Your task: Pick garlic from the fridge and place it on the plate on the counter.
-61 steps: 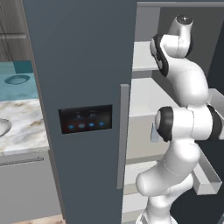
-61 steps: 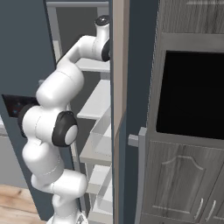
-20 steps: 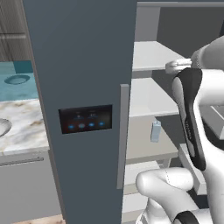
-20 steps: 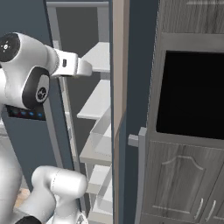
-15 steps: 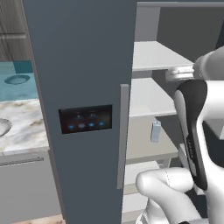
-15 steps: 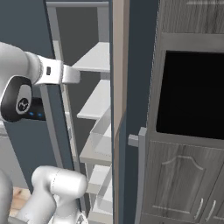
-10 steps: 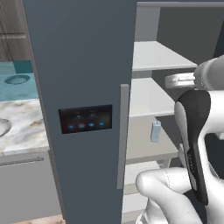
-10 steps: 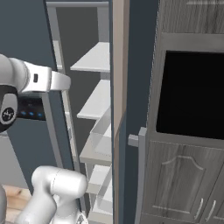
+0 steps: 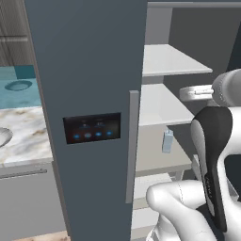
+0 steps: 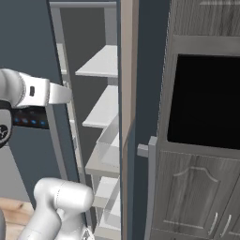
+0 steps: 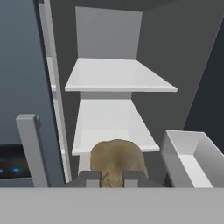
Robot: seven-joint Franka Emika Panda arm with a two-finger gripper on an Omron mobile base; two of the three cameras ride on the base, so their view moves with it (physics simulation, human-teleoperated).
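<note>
- The counter [image 9: 26, 136] is sitting at the far left of the left base view, its marbled slab running up to the fridge [image 9: 89, 84].
- What looks like the rim of the plate [image 9: 4, 136] is peeking in at the left edge on that counter, though too little is showing to be sure.
- The fridge's closed door is filling the middle, with its dark lit panel [image 9: 92, 128] and grey handle [image 9: 132, 146].
- White shelves [image 9: 169, 61] are showing in the open compartment, a small pale bottle [image 9: 167, 141] standing on one.
- In the hand view, the gripper [image 11: 111, 178] is clenching the garlic [image 11: 117, 162] between its fingertips, in front of the shelves.
</note>
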